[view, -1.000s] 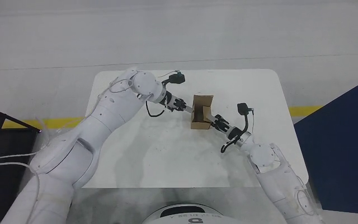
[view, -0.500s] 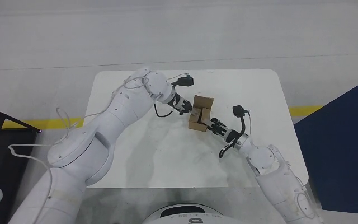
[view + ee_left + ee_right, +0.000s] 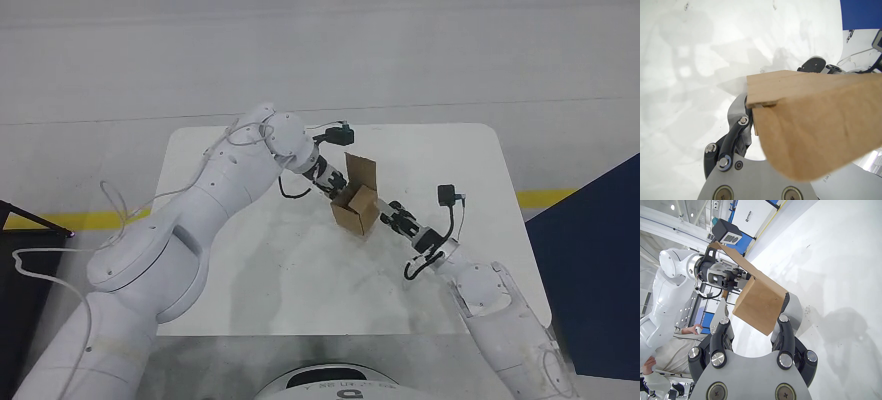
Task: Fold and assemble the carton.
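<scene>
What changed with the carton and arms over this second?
The carton turned and tilted, one flap now sticking out on its far side. The left claw, now closed on it, turned with it as its arm swung farther over the table; the right claw barely shifted, staying at the carton.
</scene>
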Available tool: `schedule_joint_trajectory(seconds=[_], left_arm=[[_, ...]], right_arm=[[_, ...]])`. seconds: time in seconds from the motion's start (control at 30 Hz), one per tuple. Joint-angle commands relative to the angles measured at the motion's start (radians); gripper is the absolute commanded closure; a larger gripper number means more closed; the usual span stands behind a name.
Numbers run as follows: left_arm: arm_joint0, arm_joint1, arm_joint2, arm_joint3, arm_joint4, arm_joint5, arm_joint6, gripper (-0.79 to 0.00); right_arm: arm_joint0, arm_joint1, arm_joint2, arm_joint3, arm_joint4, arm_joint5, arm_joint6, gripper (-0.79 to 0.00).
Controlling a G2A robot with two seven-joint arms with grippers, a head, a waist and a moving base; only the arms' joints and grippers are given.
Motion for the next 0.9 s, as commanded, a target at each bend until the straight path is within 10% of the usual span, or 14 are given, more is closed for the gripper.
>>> schedule_joint_trajectory(seconds=[0.0, 0.03, 0.07, 0.1, 0.47, 0.87], left_arm=[[0.003, 0.001, -0.006, -0.003, -0.002, -0.01, -0.006, -0.074], [0.007, 0.002, -0.011, -0.004, -0.012, -0.02, -0.014, -0.299], [0.011, 0.003, -0.014, -0.004, -0.019, -0.03, -0.025, -0.751], [0.016, 0.004, -0.02, -0.005, -0.03, -0.043, -0.034, -0.785], [0.11, 0.097, -0.159, 0.015, -0.154, -0.176, -0.1, -0.785], [0.264, 0.285, -0.258, -0.425, 0.117, -0.018, -0.22, -0.785]], right_arm=[[0.004, -0.001, -0.006, 0.006, 0.001, 0.003, -0.004, -0.566], [0.007, -0.002, -0.009, 0.009, 0.0, 0.004, -0.006, -0.579], [0.008, -0.002, -0.012, 0.012, 0.001, 0.005, -0.007, -0.603], [0.01, -0.003, -0.014, 0.015, 0.001, 0.005, -0.008, -0.603], [0.044, -0.007, -0.004, 0.051, 0.077, -0.027, -0.035, -0.668], [0.125, -0.026, -0.027, 0.072, 0.267, -0.077, -0.066, -0.579]])
